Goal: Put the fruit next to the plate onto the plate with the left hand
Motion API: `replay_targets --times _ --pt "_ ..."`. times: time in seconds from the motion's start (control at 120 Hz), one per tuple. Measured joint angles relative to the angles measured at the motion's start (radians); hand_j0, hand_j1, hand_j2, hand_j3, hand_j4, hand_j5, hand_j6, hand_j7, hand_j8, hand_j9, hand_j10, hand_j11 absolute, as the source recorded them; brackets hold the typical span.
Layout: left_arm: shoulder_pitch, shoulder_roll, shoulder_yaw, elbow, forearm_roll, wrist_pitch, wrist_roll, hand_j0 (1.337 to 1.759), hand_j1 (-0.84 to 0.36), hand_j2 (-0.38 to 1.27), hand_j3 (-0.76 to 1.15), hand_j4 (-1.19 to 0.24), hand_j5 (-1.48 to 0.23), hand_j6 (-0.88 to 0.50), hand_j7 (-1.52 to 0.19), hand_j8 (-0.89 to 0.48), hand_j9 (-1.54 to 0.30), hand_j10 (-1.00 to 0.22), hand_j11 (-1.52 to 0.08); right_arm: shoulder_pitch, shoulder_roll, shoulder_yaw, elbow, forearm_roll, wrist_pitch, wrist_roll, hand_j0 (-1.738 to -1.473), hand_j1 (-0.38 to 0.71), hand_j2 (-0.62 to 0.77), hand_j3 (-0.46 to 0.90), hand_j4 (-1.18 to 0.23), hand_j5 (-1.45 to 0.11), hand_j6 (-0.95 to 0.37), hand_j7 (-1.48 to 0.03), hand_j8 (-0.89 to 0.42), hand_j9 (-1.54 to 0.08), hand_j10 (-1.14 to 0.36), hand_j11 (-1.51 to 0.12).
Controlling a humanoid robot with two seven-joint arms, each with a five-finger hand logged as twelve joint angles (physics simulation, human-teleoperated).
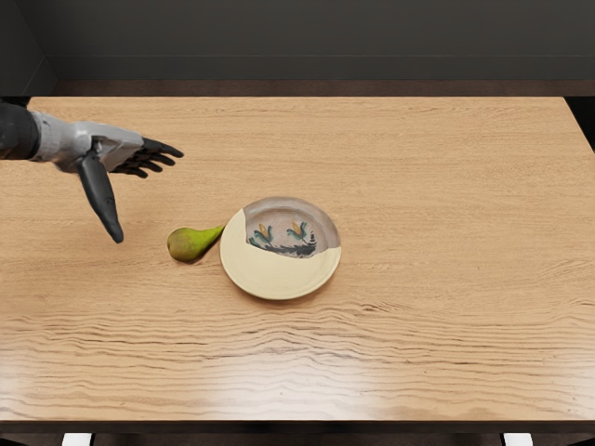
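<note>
The near half of the wooden surface (446, 353) carries nothing, its grain running in long waves parallel to the near edge.

About midway between the near and far edges, a little toward the left edge, lies the plate (274, 274). It is cream, with a painted motif on its far half. The pear (191, 243) lies on its side on the surface, just beside the plate on the side facing the left edge. Its narrow end points at the rim and reaches it, though whether the two touch cannot be told. So the fruit is not yet on the plate, and its fat green end faces the side the arm comes from, which should suit a grasp from there.

Farther back, toward the far left corner, the left hand (116, 156) hovers above the surface, well apart from the pear. Its fingers (158, 153) are spread loosely and hold nothing, and the thumb hangs downward toward the surface. This looks like a hand readied for approach, not for closing. It would have to come toward the near edge and down to take the fruit. The right arm does not show.

Beyond the far edge stands a plain dark wall, with nothing else of the room to be made out.
</note>
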Motion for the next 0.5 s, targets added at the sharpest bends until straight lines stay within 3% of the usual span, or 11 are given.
replay_targets --times 0.242,0.5 --pt "-0.011 -0.023 0.002 -0.163 0.191 0.005 0.034 1.658 0.32 0.00 0.00 -0.02 -0.03 -0.03 -0.03 -0.02 -0.03 -0.02 -0.03 -0.002 0.000 -0.003 0.000 0.000 0.000 0.000 -1.658 -0.35 0.00 0.00 0.00 0.00 0.00 0.00 0.00 0.00 0.00 0.00" --pt "0.071 -0.084 0.010 -0.235 0.400 0.223 0.037 1.658 0.32 0.01 0.00 -0.03 -0.03 -0.03 -0.03 -0.03 -0.03 -0.03 -0.03 -0.003 0.000 -0.003 0.000 0.000 -0.001 0.000 -1.658 -0.35 0.00 0.00 0.00 0.00 0.00 0.00 0.00 0.00 0.00 0.00"
